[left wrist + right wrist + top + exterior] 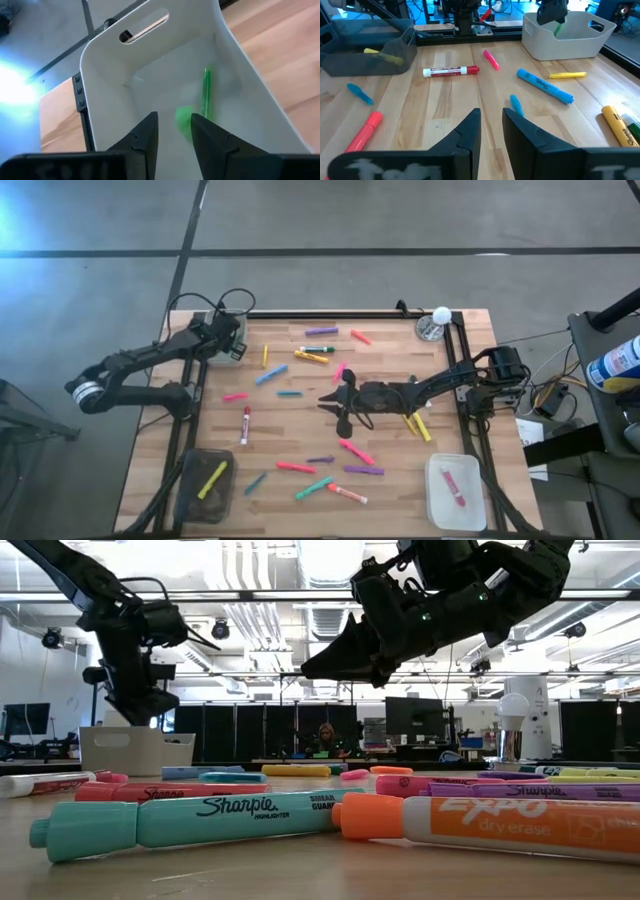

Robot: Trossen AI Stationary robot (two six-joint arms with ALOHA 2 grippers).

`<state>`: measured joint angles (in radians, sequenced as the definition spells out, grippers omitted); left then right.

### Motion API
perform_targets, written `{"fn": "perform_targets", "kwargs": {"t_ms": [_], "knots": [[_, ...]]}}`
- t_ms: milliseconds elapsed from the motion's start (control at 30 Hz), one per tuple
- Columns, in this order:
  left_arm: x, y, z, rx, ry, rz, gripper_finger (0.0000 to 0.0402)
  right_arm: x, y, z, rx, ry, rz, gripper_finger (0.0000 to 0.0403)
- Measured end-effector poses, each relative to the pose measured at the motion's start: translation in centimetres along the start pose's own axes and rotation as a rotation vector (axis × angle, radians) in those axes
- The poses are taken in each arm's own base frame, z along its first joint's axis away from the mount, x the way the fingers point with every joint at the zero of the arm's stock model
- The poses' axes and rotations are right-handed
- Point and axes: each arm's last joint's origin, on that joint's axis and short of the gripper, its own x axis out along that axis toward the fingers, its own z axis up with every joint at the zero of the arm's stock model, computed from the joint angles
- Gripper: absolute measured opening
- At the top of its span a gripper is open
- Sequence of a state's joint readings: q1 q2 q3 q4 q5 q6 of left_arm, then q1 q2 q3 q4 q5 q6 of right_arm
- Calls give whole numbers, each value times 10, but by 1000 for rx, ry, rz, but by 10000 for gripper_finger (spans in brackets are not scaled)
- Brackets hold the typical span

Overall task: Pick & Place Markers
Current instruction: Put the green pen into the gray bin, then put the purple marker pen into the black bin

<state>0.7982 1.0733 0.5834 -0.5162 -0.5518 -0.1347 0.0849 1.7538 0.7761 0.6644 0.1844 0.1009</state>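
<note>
Many markers (310,470) in several colours lie flat and scattered on the wooden table. My left gripper (175,131) is open above the white bin (228,345) at the far left corner. A green marker (205,92) shows blurred just beyond its fingertips, inside the bin, and it is narrower than the gap. From the right wrist view it slants below the left gripper (551,12). My right gripper (491,125) hovers over the table's middle (335,402), open by a narrow gap and holding nothing. A teal marker (516,106) lies just ahead of it.
A dark bin (205,480) at the near left corner holds a yellow marker (212,478). A clear bin (455,492) at the near right corner holds a pink marker (453,483). A white ball on a round base (437,320) stands at the far right corner.
</note>
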Motion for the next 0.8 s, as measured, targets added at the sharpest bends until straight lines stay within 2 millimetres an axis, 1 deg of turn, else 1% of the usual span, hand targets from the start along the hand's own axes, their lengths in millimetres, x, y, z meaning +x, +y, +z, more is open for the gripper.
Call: {"fn": "perform_targets", "kwargs": {"t_ms": [100,233,333,433,533,633,800], "knots": [[-4,2,3,29,18,2,109,0,0,0,0,0,0,77],[-15,7,12,33,16,0,95,0,0,0,0,1,0,75],[-28,10,20,11,-31,-23,78,0,0,0,0,3,0,70],[-41,9,19,3,-91,-68,56,0,0,0,0,3,0,68],[-55,3,13,-12,-171,-128,31,0,0,0,0,4,0,68],[-64,-8,1,-29,-286,-219,7,0,0,0,0,4,0,65],[-73,-34,-26,-91,-532,-453,5,0,0,0,2,4,0,59]]}}
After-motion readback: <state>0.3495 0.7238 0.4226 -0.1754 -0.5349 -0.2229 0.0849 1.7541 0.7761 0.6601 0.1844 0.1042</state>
